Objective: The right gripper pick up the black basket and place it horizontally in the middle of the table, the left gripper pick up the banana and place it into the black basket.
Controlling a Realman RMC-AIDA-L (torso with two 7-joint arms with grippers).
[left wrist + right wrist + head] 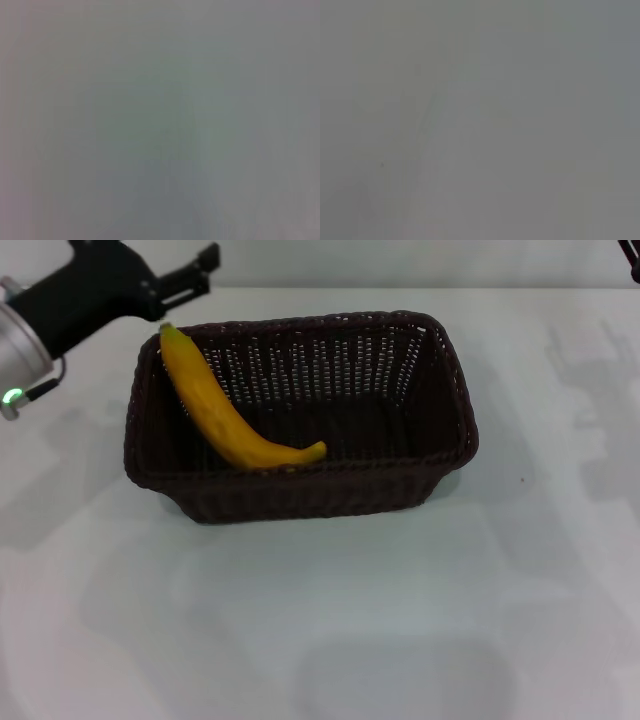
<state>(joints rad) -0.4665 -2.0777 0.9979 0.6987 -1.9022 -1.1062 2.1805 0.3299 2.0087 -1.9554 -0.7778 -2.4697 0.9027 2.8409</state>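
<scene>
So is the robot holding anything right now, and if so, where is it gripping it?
Nothing is held. The banana lies loose in the black basket, and the left gripper is open, apart from it.

We see a plain test bench, most likely in a robot lab and not in a home. The table is a bare white surface that fills almost the whole head view. Behind it we see only a pale wall strip. A black robot arm with a silver joint and a green light reaches in at the far left.
</scene>
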